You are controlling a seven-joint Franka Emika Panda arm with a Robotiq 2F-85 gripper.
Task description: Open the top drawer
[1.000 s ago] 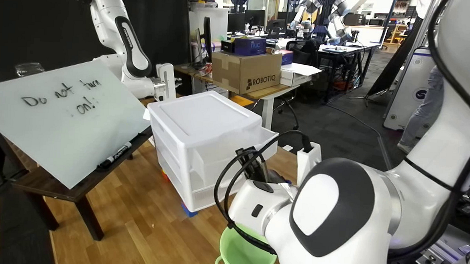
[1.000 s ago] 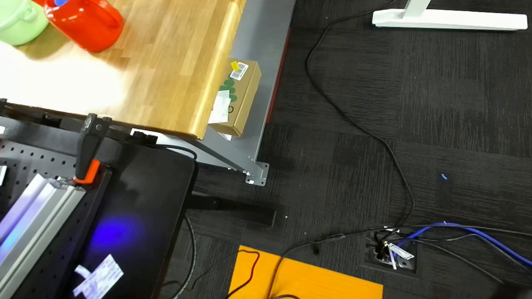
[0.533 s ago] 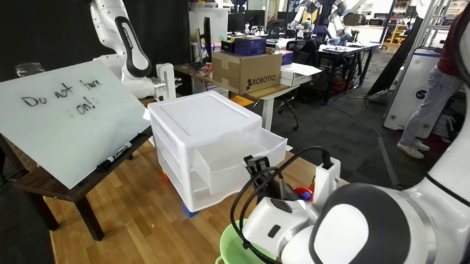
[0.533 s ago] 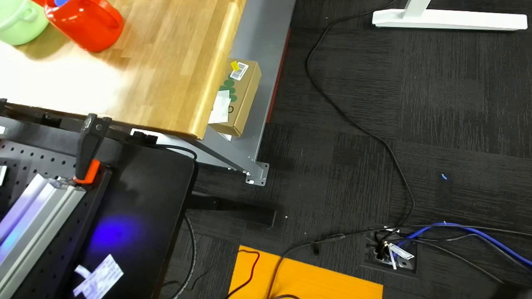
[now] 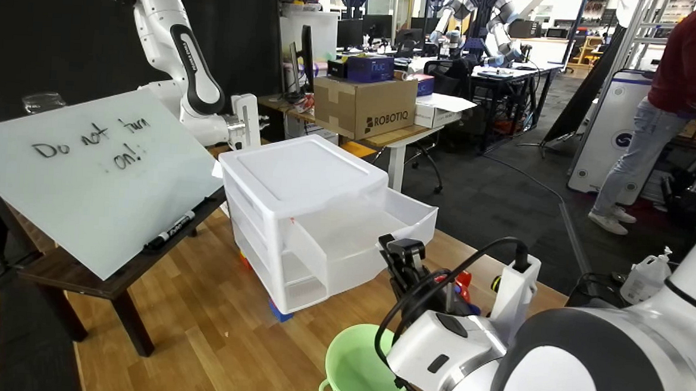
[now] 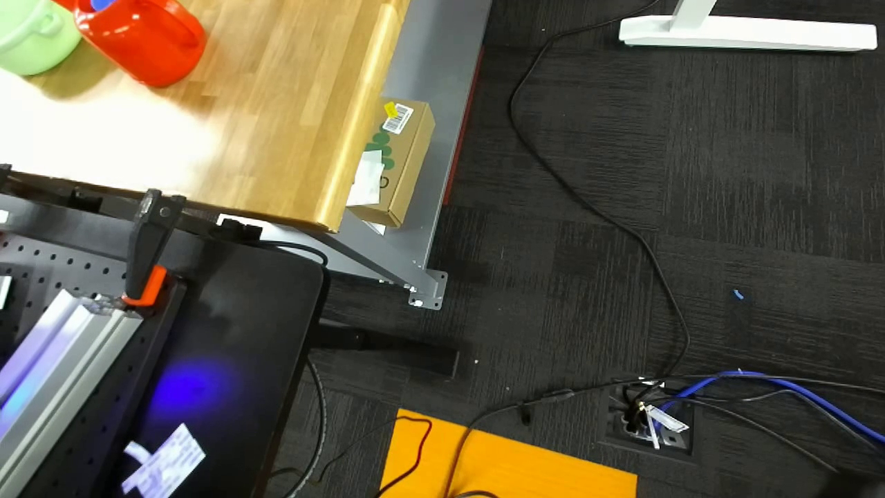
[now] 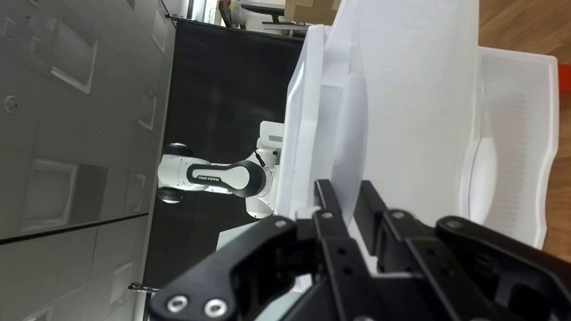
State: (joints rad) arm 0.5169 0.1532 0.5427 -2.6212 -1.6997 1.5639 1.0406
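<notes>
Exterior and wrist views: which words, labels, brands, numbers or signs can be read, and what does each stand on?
"Do not turn on!": handwritten on the whiteboard, in an exterior view.
"ROBOTIQ": on the cardboard box.
"nuc": on the blue box.
"FRANKA EMIKA": on the background arm, in the wrist view.
Too small or blurred to read for certain: print on the marker, the barcode label, the white tag.
</notes>
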